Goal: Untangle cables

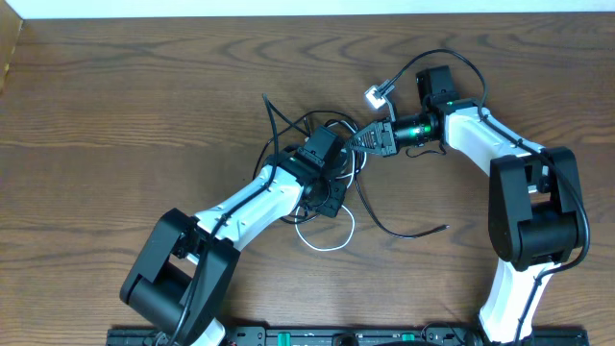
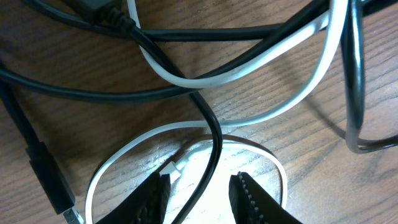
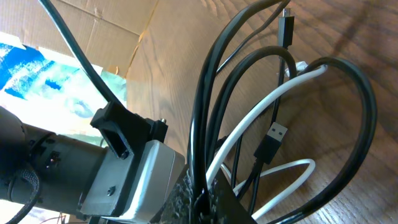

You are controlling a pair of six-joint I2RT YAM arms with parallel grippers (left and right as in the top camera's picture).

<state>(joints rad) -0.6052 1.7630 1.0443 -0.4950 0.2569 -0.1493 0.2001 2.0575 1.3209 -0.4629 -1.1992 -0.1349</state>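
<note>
The cables lie in a knot at the table's middle. A white cable (image 1: 327, 240) loops toward the front, and a black cable (image 1: 413, 231) trails off to the right. My left gripper (image 1: 327, 197) stands over the knot, open. In the left wrist view a black cable (image 2: 214, 134) runs between the left gripper's (image 2: 201, 179) fingers without touching them. A white loop (image 2: 124, 155) with its plug end (image 2: 174, 167) rings the fingertips. My right gripper (image 1: 367, 140) is shut on black cables (image 3: 367, 124) at the knot's right side. The white cable (image 3: 273, 93) passes right beside that pinch (image 3: 200, 194).
A black USB plug (image 2: 53, 180) lies left of the left fingers, and another plug (image 3: 273, 140) hangs in front of the right gripper. A cardboard box (image 3: 124, 37) stands beyond the table's left edge (image 1: 8, 58). A small white camera (image 1: 375, 95) sits behind the right wrist.
</note>
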